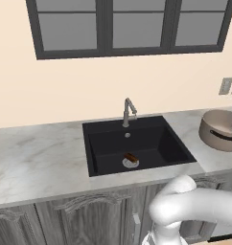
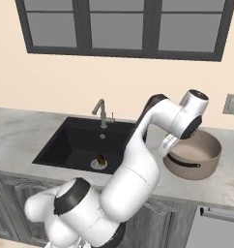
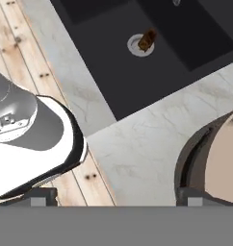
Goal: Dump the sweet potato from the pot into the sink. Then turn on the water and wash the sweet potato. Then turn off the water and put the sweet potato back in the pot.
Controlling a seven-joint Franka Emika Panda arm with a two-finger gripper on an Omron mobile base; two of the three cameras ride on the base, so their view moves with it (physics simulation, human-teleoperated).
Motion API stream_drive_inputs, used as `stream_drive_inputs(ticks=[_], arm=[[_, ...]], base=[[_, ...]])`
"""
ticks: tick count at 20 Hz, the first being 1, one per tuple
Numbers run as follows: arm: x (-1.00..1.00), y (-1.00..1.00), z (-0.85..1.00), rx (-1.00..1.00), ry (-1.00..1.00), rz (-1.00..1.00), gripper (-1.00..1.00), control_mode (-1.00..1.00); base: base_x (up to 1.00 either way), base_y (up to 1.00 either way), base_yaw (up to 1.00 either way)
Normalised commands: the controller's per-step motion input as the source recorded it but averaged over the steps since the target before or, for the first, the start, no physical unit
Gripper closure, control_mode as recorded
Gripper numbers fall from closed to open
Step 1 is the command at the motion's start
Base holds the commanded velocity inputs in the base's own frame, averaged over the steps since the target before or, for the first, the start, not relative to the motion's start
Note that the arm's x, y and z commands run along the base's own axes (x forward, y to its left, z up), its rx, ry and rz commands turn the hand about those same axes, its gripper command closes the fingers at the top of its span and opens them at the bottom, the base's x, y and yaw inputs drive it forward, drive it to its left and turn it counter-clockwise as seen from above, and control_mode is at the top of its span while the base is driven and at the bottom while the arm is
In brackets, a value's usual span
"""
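Note:
The sweet potato (image 1: 131,157) (image 2: 100,158) (image 3: 147,39) lies on the round silver drain in the floor of the black sink (image 1: 156,143) (image 2: 70,140) (image 3: 104,72). No water runs from the grey faucet (image 1: 128,111) (image 2: 101,110) behind the basin. Upright on the counter to the right of the sink stands the tan pot (image 1: 221,131) (image 2: 194,157) (image 3: 219,158). My gripper (image 2: 167,145) (image 3: 117,198) hangs at the pot's left rim. Its fingers stand wide apart, open, with bare counter between them and the pot's dark rim beside one finger.
The marble counter (image 1: 36,158) (image 2: 22,135) runs along both sides of the sink, with grey cabinets below. Wall outlets (image 1: 226,86) (image 2: 231,103) sit above the pot. A window spans the wall above the faucet. Wooden floor (image 3: 22,57) lies beyond the counter's front edge.

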Motion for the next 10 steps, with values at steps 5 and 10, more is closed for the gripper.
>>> stream_drive_inputs(ticks=[5,10], arm=[[-0.44,1.00,0.50,0.00,-0.11,-0.10,-1.00,-1.00],[0.00,0.95,0.42,0.06,-0.05,-0.04,-1.00,-1.00]], base=[[0.00,0.00,0.00],[0.00,0.00,0.00]])
